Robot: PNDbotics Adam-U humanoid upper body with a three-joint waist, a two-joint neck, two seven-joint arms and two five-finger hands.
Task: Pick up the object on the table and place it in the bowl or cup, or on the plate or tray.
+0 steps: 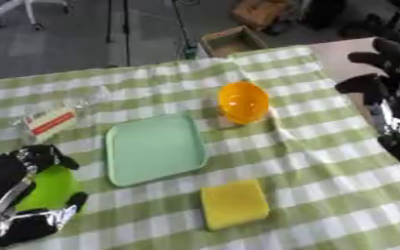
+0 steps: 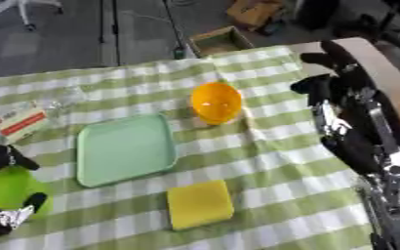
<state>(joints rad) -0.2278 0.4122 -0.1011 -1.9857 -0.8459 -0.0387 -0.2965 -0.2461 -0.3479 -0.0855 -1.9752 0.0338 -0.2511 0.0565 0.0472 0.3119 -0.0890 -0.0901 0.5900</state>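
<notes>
The left hand (image 1: 20,195) is sitting at the lower left of the table, its fingers curling around a bright green object (image 1: 50,188) whose exact kind cannot be made out; the object is showing between the dark fingers and appears to be resting low, at or near the checked tablecloth (image 1: 323,161), though whether it is touching the cloth cannot be told. Judging from this, the task is standing at its grasping stage: the thing is being held but is not yet sitting in any receptacle. A pale green tray (image 1: 155,149) is lying just to the right of that hand, flat and bare, and an orange bowl (image 1: 243,101) is resting beyond the tray's far right corner, upright with its opening facing up. A yellow sponge-like block (image 1: 234,204) is lying nearer the front edge, apart from the tray, and a clear packet with a red label (image 1: 51,122) is lying at the far left. The right hand (image 2: 340,73) is hanging over the table's right edge with its fingers relaxed and holding nothing. The next move is probably calling for the left hand to lift the green object clear and carry it a short way rightwards over the tray, the nearest receptacle, before letting go.
</notes>
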